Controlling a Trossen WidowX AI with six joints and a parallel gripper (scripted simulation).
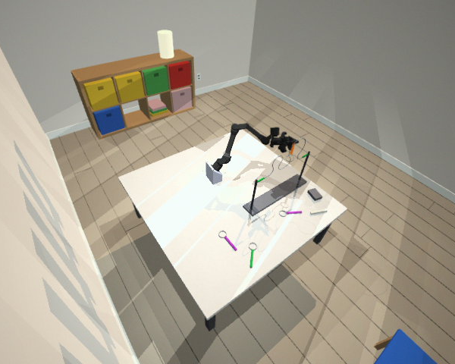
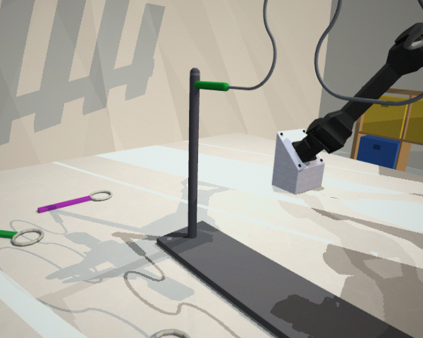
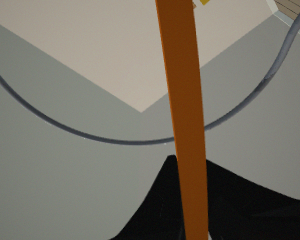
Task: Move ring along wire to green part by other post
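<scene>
The orange handle (image 1: 292, 149) (image 3: 184, 100) is between the fingers of my gripper (image 1: 296, 142) (image 3: 180, 161), which is shut on it. The handle hangs down to the pale ring (image 2: 417, 46), at the wire's far-post half in the top view. The ring is cut by the edge of the exterior view; whether it touches the wire cannot be told. The thin grey wire (image 2: 274, 51) (image 3: 125, 143) curves between the near green part (image 1: 260, 180) (image 2: 211, 86) and the far green part (image 1: 305, 155). It passes behind the handle in the wrist view. The ring is out of the wrist view.
The near post (image 1: 253, 197) (image 2: 193, 156) and far post (image 1: 303, 169) stand on a dark base (image 1: 272, 196) (image 2: 240, 262). Two purple-handled rings, a green-handled ring (image 1: 252, 256), a dark box (image 1: 315, 193) and a pale stick (image 1: 318, 211) lie on the table.
</scene>
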